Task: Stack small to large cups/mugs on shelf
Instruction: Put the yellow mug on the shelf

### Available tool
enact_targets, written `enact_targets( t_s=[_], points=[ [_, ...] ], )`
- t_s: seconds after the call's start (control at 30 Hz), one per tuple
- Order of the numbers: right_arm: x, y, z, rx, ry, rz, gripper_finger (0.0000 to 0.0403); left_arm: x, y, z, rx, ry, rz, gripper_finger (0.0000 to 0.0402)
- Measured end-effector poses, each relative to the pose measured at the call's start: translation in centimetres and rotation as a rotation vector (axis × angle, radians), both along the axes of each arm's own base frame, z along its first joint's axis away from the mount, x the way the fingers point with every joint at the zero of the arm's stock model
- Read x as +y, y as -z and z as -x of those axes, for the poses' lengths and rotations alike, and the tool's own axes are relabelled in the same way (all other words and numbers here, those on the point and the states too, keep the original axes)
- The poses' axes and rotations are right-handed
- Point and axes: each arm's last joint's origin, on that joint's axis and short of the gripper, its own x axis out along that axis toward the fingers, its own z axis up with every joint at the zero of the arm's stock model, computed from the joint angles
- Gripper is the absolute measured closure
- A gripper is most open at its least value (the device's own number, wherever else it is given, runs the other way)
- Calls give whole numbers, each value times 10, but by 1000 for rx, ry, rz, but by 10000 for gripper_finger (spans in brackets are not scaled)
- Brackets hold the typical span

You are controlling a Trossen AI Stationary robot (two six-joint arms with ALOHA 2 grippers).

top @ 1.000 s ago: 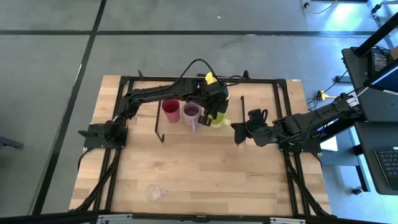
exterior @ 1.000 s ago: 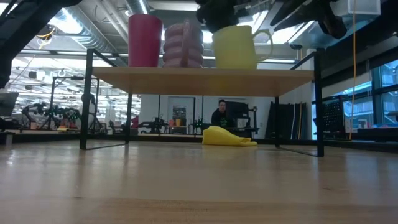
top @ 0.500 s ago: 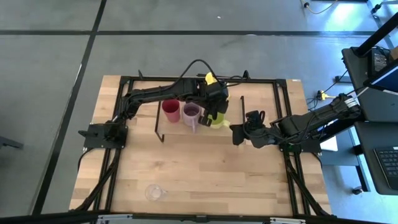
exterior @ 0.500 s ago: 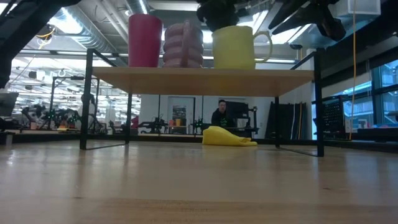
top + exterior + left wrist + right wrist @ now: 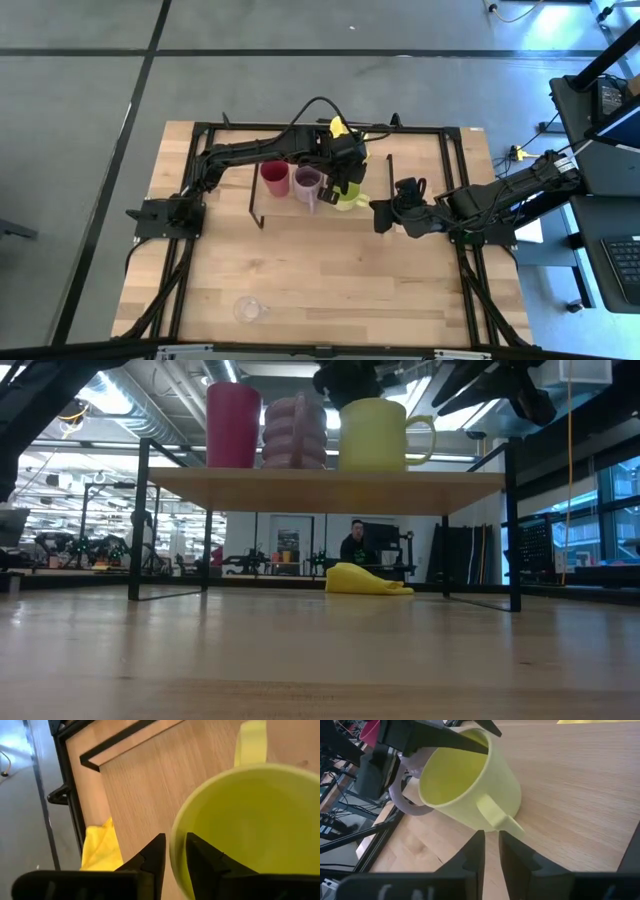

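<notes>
Gripping the rim of the yellow-green mug [image 5: 349, 196], the left fingers [image 5: 343, 189] held it upright at the shelf's [image 5: 320, 481] right end, beside the lilac mug [image 5: 308, 183] and red cup [image 5: 273, 177]. The right fingers [image 5: 381, 214] waited nearby, nearly closed and empty. The glass [image 5: 250, 309] was left near the worktop's [image 5: 330, 280] front edge.

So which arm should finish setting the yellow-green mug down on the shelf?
Left. The left gripper already pinches the yellow-green mug by its rim on the shelf. The right gripper waits beside the shelf, jaws nearly shut on nothing.
</notes>
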Motion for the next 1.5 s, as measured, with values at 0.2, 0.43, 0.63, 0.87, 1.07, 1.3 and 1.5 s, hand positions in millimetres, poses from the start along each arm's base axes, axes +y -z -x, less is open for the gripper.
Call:
enact_targets(
  t_s=[0.2,0.43,0.63,0.87,1.07,1.3,1.5],
  points=[
    [-1,2,2,25,3,9,325,-2,-19,7,-36,-18,8,320],
    [-8,-5,9,6,51,57,298,-4,-47,25,-119,-59,30,319],
    [-25,-1,14,107,73,42,293,-5,-48,26,-131,-99,66,319],
    [-28,6,4,146,27,9,293,-9,-47,27,-119,-111,82,319],
    [-27,4,1,122,10,16,293,-7,-47,27,-122,-115,84,319],
    [-23,7,-8,108,-28,-5,292,-7,-39,18,-123,-107,96,319],
    [-21,10,-15,106,-45,-5,292,-7,-36,17,-112,-106,103,319]
  ],
)
